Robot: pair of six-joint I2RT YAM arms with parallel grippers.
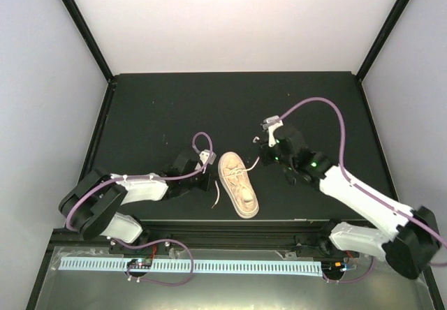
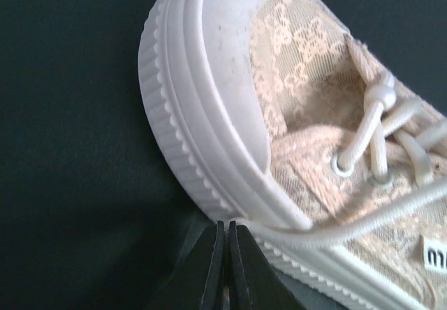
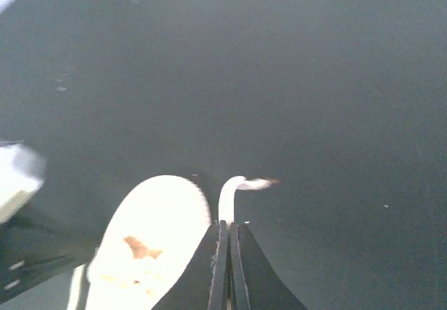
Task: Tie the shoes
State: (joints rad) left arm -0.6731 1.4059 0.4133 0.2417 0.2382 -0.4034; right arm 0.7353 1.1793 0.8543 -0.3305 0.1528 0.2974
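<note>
The pale pink-beige sneaker (image 1: pixel 239 186) lies on the black table between the arms, toe pointing away, with its cream laces untied. My left gripper (image 1: pixel 209 176) sits at its left side. In the left wrist view the gripper (image 2: pixel 227 224) is shut against the white sole of the shoe (image 2: pixel 209 100), and a lace (image 2: pixel 363 219) runs across the shoe's side into the tips. My right gripper (image 1: pixel 260 158) is by the toe on the right. In the right wrist view it (image 3: pixel 228 224) is shut on the other lace (image 3: pixel 227 197), whose end curls out past the tips beside the shoe (image 3: pixel 154 233).
The black table surface (image 1: pixel 174 107) is bounded by white walls and black corner posts. A metal rail (image 1: pixel 230 225) runs along the near edge. Purple cables (image 1: pixel 328 104) loop above both arms. A loose lace tail (image 1: pixel 216 198) lies left of the shoe.
</note>
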